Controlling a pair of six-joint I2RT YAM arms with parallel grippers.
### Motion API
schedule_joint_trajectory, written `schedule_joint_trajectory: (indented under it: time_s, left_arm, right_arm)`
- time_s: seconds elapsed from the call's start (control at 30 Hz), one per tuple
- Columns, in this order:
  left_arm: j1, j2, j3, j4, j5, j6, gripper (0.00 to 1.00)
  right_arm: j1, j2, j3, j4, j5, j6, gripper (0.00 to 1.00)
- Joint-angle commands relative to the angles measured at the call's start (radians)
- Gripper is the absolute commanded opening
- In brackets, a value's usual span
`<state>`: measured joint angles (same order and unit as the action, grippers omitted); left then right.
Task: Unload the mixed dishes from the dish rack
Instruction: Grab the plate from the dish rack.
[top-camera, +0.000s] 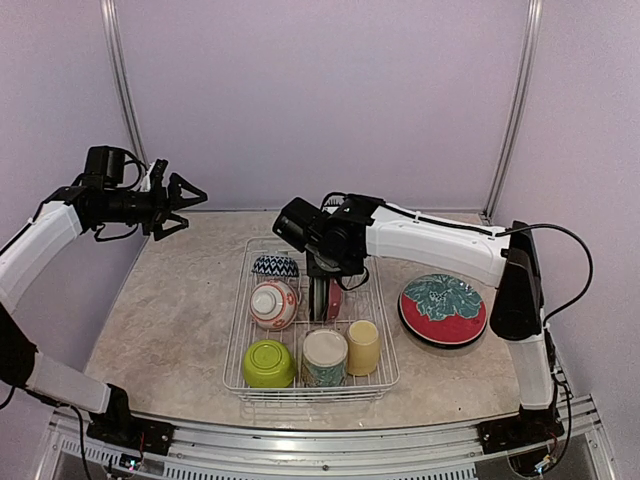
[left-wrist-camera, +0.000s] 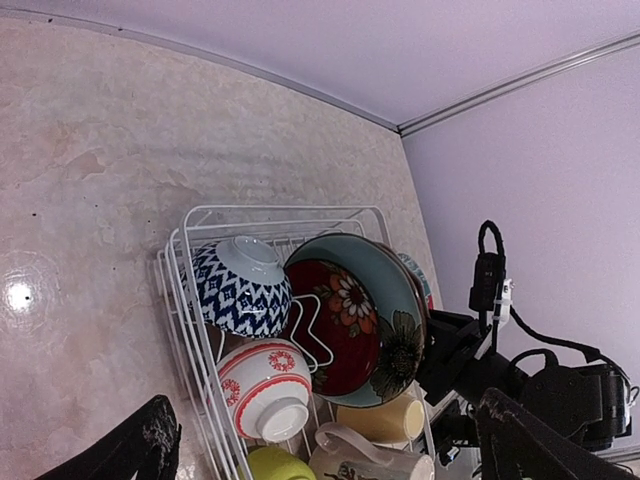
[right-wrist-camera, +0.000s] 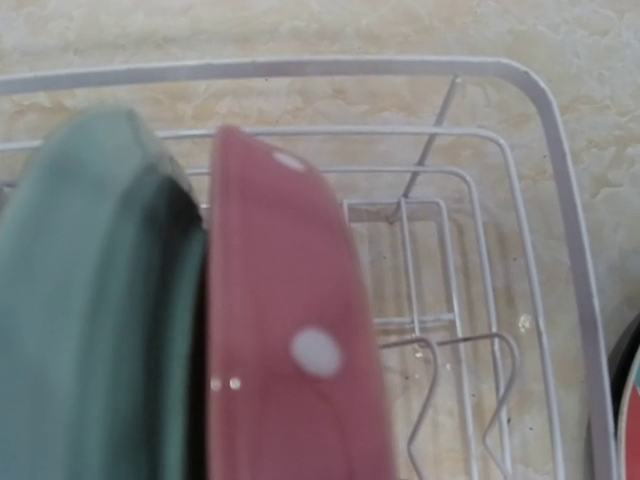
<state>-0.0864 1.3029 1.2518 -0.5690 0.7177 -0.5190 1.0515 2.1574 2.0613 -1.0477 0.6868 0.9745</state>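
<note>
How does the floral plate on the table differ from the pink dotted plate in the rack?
The floral plate lies flat on the table, right of the dish rack; the pink dotted plate stands on edge inside it. The floral plate is red with a teal pattern; the pink dotted plate is pink with white dots. Both are round plates.

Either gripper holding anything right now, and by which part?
Left gripper: open, empty. Right gripper: down in the rack at the pink plate, by its top rim; contact is hidden, so a hold cannot be confirmed.
</note>
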Motion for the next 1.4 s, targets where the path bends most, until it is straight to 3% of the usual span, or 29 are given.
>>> schedule_joint_trajectory:
  time_s: [0.0, 0.27, 0.47, 0.53, 0.63, 0.73, 0.8, 1.03, 1.23, 1.37]
  left_arm:
    - [0.010, 0.005, 0.018, -0.003, -0.010, 0.012, 0.99]
    - [0.006, 0.008, 0.014, 0.007, 0.005, 0.001, 0.99]
    - [-0.011, 0.036, 0.002, 0.027, 0.021, -0.015, 0.99]
    - [-0.022, 0.051, 0.003, 0.022, 0.030, -0.019, 0.99]
    - [-0.060, 0.046, 0.002, 0.022, 0.017, -0.013, 0.99]
    - [-0.094, 0.050, -0.002, 0.019, -0.002, -0.012, 0.99]
    - [-0.108, 0.075, 0.003, 0.018, 0.008, -0.023, 0.99]
    - [-0.131, 0.088, -0.013, 0.046, -0.003, -0.042, 0.99]
    - [-0.137, 0.111, -0.028, 0.066, 0.015, -0.082, 0.99]
    - [-0.143, 0.114, -0.019, 0.046, -0.010, -0.079, 0.98]
  right_arm:
    - [0.013, -0.038, 0.097, -0.101, 0.127, -0.018, 0.00]
    - [0.029, -0.080, 0.112, -0.079, 0.143, -0.054, 0.00]
    - [0.037, -0.115, 0.054, 0.064, 0.154, -0.175, 0.00]
    - [0.011, -0.178, -0.076, 0.162, 0.106, -0.203, 0.00]
    - [-0.028, -0.315, -0.319, 0.456, -0.080, -0.302, 0.00]
    - [-0.033, -0.420, -0.442, 0.604, -0.080, -0.335, 0.00]
    - [-0.031, -0.427, -0.431, 0.595, -0.038, -0.354, 0.00]
    - [0.000, -0.286, -0.186, 0.324, 0.146, -0.353, 0.00]
    - [0.006, -0.232, -0.143, 0.322, 0.173, -0.421, 0.00]
    - [0.011, -0.206, -0.151, 0.424, 0.166, -0.548, 0.00]
